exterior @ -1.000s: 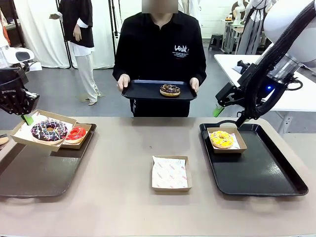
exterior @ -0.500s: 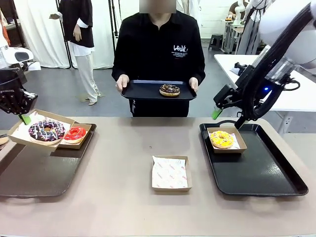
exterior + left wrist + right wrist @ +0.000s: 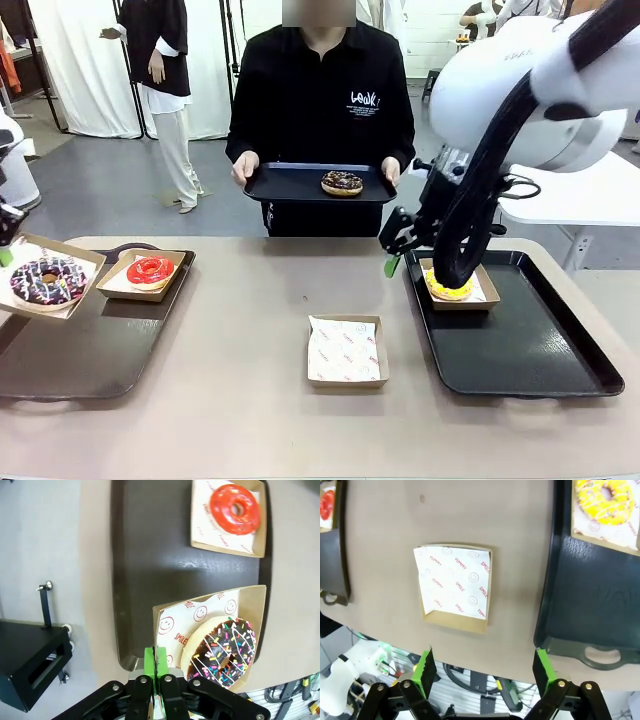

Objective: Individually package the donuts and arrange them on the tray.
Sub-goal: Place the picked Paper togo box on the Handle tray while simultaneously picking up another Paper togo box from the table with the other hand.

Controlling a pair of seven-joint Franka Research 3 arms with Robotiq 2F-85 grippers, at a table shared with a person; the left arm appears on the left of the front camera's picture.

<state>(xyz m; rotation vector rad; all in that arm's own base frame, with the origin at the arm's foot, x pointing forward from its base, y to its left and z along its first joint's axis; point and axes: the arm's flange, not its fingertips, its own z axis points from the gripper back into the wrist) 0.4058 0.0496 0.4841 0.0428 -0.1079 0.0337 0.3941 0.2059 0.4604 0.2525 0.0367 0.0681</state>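
Observation:
My left gripper point(image 3: 156, 664) is shut on the rim of a cardboard box point(image 3: 210, 611) that holds a chocolate donut with coloured sprinkles point(image 3: 225, 652). In the front view that box point(image 3: 84, 262) and its donut point(image 3: 45, 280) hang at the far left by the left gripper point(image 3: 5, 250). A red donut point(image 3: 150, 269) sits boxed on the left tray point(image 3: 90, 350). My right gripper point(image 3: 398, 246) stands open above the table, left of the boxed yellow donut point(image 3: 450, 290) on the right tray point(image 3: 530, 340). Below the right gripper point(image 3: 485, 667) lies an empty paper-lined box point(image 3: 454, 587).
A person at the far side holds a black tray point(image 3: 290, 185) carrying a chocolate donut point(image 3: 342, 182). The empty lined box point(image 3: 345, 350) lies mid-table near the front. My right arm crosses in front of the right tray's back corner.
My left gripper has carried the box with the sprinkled chocolate donut leftward to the picture's edge. My right arm has swung left, off the right tray toward the table's middle.

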